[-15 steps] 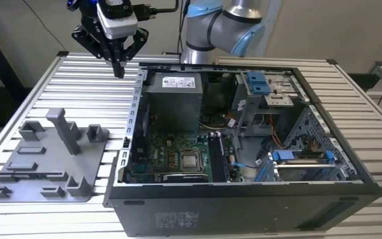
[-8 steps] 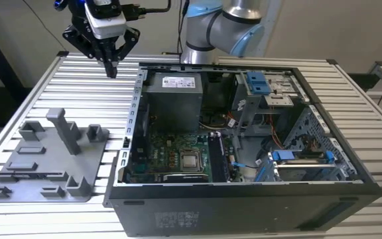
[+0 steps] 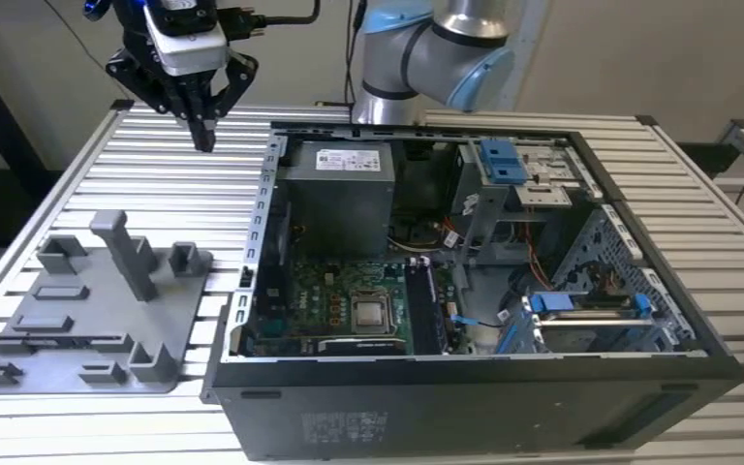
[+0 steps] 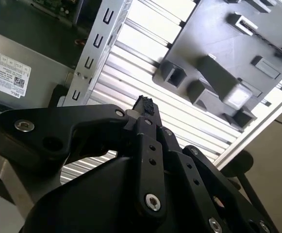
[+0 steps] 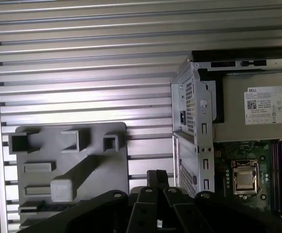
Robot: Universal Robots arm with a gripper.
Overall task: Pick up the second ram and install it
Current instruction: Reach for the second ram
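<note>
The gripper (image 3: pixel 202 143), fingers pressed together (nothing between them), hangs over the slats between the case and the grey tray, which lies toward the table's (image 3: pixel 75 194) near corner.

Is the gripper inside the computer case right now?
No, the gripper hangs over the slatted table, outside the computer case.

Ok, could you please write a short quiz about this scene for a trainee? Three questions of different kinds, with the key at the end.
1. True or false: the black gripper hangs over the slatted metal table, outside the open black computer case.
2. In the exterior view, on which side of the case does the grey plastic tray with upright blocks lie? A) the view's left B) the view's right C) inside the case
3. Fill in: the gripper's jaws are ____.
Key: 1 true; 2 A; 3 shut.
</note>
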